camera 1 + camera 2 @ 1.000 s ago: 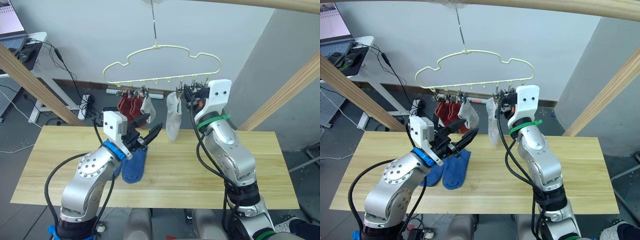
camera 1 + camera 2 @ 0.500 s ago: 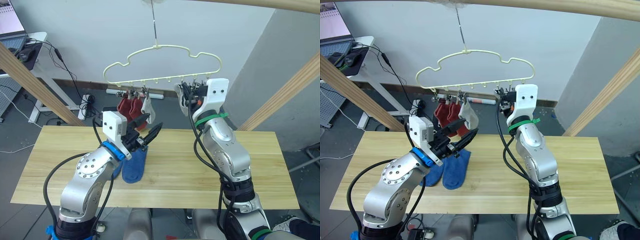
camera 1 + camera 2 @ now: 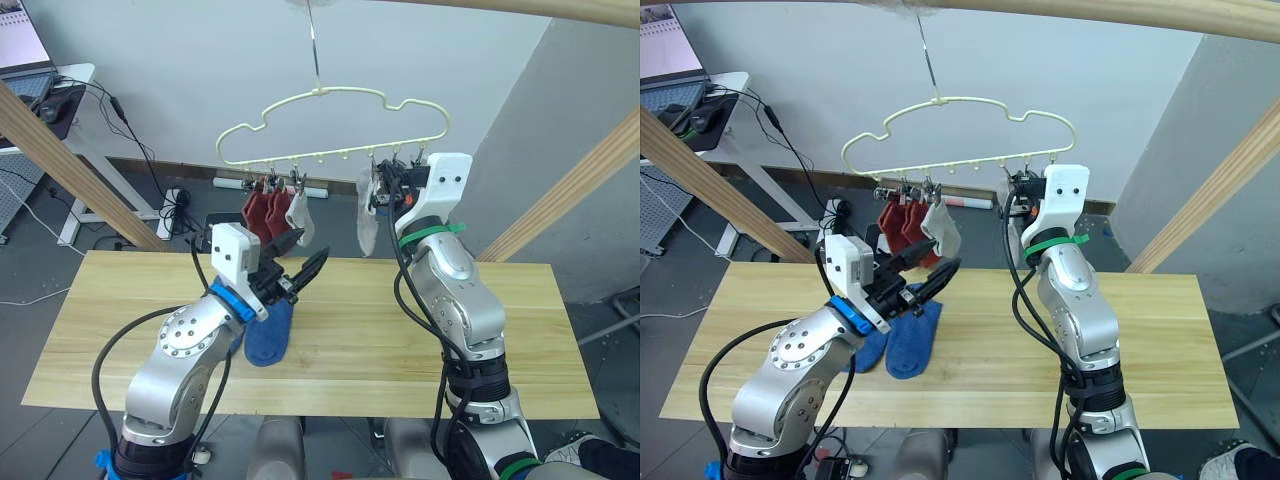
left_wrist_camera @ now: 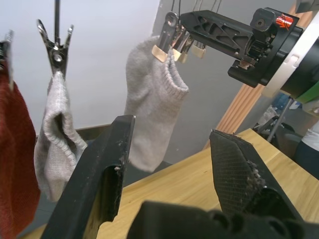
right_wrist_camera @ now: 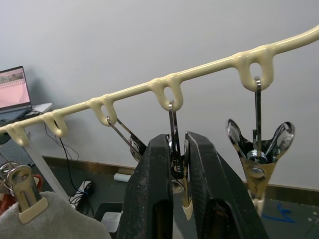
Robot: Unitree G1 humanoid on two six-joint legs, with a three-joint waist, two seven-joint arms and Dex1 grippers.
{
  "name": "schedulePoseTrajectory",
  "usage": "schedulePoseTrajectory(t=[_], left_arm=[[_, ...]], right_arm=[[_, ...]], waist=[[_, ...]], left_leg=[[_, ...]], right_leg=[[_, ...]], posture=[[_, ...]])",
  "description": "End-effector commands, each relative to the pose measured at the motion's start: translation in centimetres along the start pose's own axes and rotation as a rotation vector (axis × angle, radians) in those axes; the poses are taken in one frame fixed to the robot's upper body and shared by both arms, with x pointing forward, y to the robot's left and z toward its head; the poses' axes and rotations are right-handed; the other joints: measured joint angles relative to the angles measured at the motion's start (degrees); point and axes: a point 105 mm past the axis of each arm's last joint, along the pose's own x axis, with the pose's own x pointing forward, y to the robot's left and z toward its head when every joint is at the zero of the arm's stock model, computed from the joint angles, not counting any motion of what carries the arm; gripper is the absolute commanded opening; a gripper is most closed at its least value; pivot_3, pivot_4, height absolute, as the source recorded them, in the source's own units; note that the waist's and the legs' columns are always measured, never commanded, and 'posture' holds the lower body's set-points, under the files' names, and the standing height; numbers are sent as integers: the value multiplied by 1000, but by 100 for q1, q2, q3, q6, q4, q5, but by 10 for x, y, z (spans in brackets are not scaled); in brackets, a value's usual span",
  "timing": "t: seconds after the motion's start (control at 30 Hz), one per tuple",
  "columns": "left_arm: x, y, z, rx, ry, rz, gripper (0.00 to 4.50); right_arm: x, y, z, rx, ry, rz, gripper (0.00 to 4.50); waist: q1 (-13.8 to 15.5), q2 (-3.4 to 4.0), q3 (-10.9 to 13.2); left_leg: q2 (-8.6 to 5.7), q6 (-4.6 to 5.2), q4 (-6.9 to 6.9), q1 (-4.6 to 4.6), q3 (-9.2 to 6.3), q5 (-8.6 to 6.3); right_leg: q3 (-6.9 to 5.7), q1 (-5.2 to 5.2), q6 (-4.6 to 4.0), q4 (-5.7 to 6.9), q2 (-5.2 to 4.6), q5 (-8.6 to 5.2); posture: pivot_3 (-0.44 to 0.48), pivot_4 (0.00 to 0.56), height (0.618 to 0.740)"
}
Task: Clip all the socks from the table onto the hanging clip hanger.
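I am logging: clip hanger (image 3: 330, 125) hanging above the tabletop (image 3: 350, 340), carrying two red socks (image 3: 262, 210) and two grey socks (image 3: 368, 222). Right hand (image 5: 178, 164) is pinching one metal clip (image 5: 175, 162). Left hand (image 4: 169, 164) is gaping empty (blue socks (image 3: 268, 335) lying beneath it).

- Pale grey wall (image 3: 200, 70) behind.
- Thick wooden poles (image 3: 60, 160) slant at both sides.
- White desk (image 3: 70, 75) with laptop (image 3: 20, 40), cables trailing.
- Dark floor (image 3: 30, 260).
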Motion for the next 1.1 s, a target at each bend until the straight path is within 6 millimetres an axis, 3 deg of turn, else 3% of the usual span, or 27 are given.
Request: schedulePoseTrajectory(t=[0.03,0.13,0.27,0.4,0.5,0.73,0.97,1.1], left_arm=[[-3,-4,3,57,5,-20,2699],[-12,6,-34,151,203,7,2699],[-24,19,-61,106,306,100,2699],[-36,35,-83,41,375,199,3487],[-41,48,-100,68,446,253,4379],[-36,65,-131,56,499,320,4443],[-31,57,-164,-37,597,239,4443],[-41,35,-178,69,687,47,4443]], right_arm=[[-1,6,11,47,13,85,139],[-4,-1,5,97,143,126,139],[-4,-7,13,102,198,149,139],[-7,-7,13,75,237,177,139],[-8,-7,11,67,255,181,139],[-9,-5,9,68,268,181,139],[-8,-7,11,71,266,164,139],[-7,-7,12,65,265,160,139]], waist=[[-1,0,0],[-4,3,1],[-2,6,4],[8,6,4],[5,6,3],[14,5,3],[-5,4,2],[-8,6,1]], left_leg=[[0,0,0,0,0,0],[0,0,0,3,0,0],[0,1,-1,6,2,-1],[0,2,-2,5,1,-1],[0,2,-2,5,1,-1],[-2,1,-1,4,2,-1],[-1,1,-1,4,2,-1],[-1,1,-2,7,2,-1]], right_leg=[[0,0,0,0,0,0],[0,0,0,2,1,0],[4,2,0,0,0,0],[1,2,1,-2,0,-1],[1,2,1,-2,0,-1],[-1,3,1,-3,-1,-1],[-3,2,1,0,-1,-1],[-2,5,1,1,-1,-1]], posture=[[95,304,740],[95,304,740],[76,310,740],[76,310,740],[63,311,740],[60,307,740],[49,301,740],[49,301,740]])
